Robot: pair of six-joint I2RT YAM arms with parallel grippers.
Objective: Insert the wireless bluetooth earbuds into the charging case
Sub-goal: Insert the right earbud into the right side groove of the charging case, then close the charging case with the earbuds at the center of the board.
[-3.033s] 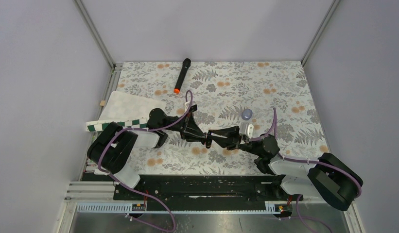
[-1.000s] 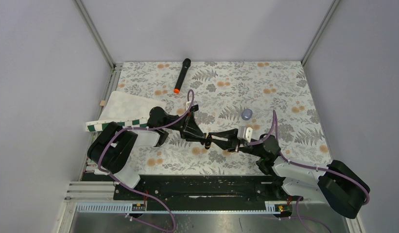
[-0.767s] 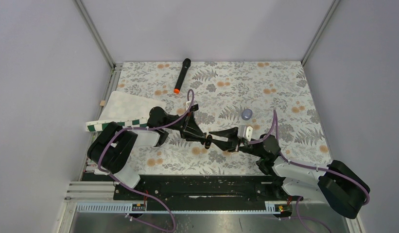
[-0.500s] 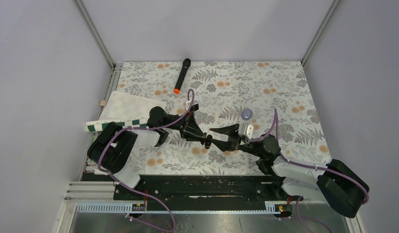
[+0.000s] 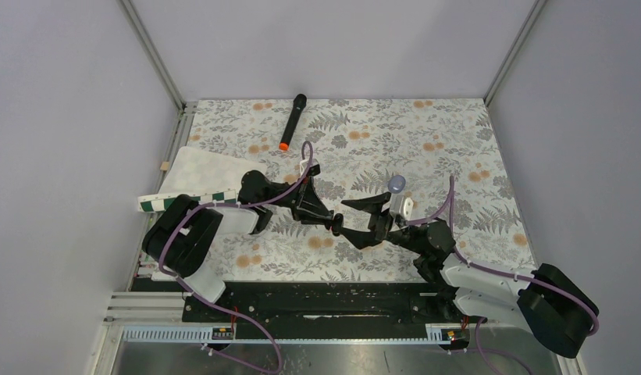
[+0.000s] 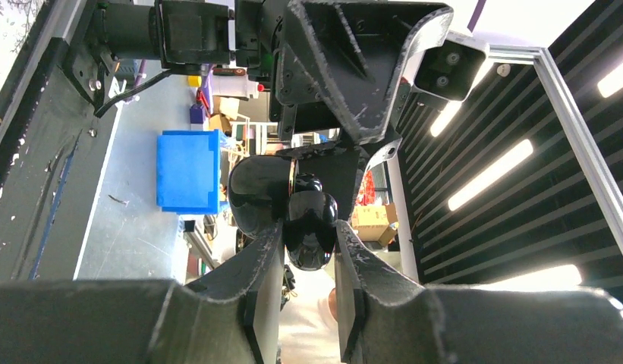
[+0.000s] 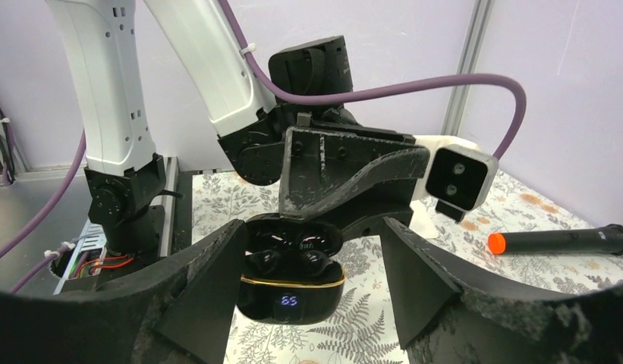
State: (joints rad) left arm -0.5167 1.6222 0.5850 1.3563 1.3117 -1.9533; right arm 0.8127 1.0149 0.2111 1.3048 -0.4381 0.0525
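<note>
The charging case (image 7: 291,294) is a glossy black pebble held in mid-air with its lid (image 7: 293,235) up and a lit display on its front. Both wireless bluetooth earbuds (image 7: 267,262) (image 7: 317,262) sit in its wells. My left gripper (image 6: 306,250) is shut on the case (image 6: 309,216) from behind; from above, the left gripper (image 5: 333,225) is over the table's middle. My right gripper (image 7: 312,227) is open, with one finger (image 7: 206,284) beside the case on each side, not touching it. In the top view the right gripper (image 5: 357,220) faces the left one.
A black microphone (image 5: 292,122) with an orange end lies at the back of the floral table; the right wrist view has the microphone (image 7: 558,241) at its right. A white board (image 5: 196,176) with a green checkered edge lies at the left. A small blue-grey object (image 5: 397,184) sits behind the right wrist.
My right gripper has opened wide, its fingers spreading away from the case. The left gripper has kept its hold on the case and has barely moved.
</note>
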